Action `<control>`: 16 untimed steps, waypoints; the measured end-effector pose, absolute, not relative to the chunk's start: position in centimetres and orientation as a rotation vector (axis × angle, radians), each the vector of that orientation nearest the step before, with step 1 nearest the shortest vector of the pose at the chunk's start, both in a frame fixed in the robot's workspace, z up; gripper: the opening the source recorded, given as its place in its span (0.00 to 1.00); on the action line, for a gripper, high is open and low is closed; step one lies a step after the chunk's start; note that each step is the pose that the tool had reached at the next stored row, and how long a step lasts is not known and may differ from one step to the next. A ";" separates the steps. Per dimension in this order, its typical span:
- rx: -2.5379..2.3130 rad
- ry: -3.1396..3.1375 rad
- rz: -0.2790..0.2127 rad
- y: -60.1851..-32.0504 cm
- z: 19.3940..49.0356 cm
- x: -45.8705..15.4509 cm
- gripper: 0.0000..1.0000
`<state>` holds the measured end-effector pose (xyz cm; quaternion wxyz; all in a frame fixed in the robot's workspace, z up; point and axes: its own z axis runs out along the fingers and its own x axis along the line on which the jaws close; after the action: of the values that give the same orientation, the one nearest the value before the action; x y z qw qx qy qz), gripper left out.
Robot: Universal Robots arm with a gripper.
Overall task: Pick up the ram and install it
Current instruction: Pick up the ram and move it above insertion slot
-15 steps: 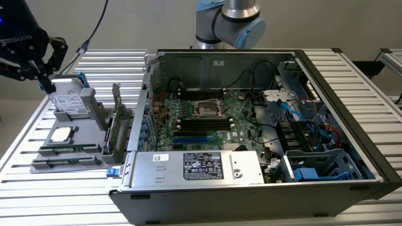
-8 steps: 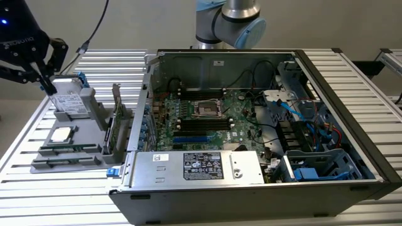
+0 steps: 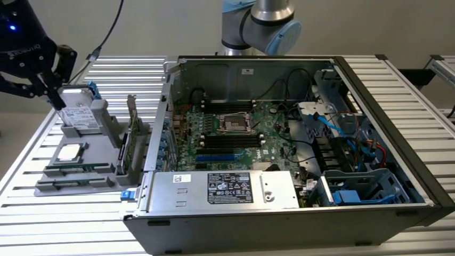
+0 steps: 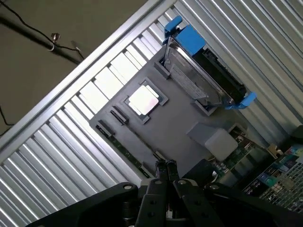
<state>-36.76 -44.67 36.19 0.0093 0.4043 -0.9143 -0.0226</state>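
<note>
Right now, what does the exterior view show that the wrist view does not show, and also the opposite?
The exterior view adds the open computer case with its power supply and the arm's joint. The wrist view adds a thin cable on the floor beside the table. Both show the gripper close to the gray fixture, which holds the hard drive, the processor and the ram, lying along one edge.

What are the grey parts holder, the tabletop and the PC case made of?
Parts holder: looks like matte grey plastic, with uniform dull colour and moulded pockets; possibly 3D-printed. Tabletop: bare metal, likely aluminium, in ribbed slats with bright glare. Case: unpainted sheet metal inside with a grey sheen, and a dark outer shell.
</note>
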 end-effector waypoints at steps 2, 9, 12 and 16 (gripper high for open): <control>1.313 -2.833 -0.074 -44.7 36.0 -36.8 0.10; 1.493 -2.744 -0.087 -44.7 35.4 -36.8 0.10; 1.568 -2.703 -0.095 -44.7 35.1 -36.8 0.10; 1.667 -2.646 -0.107 -44.7 34.8 -36.8 0.10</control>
<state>-36.76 -44.67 34.82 0.0064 0.5327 -0.8456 -0.0341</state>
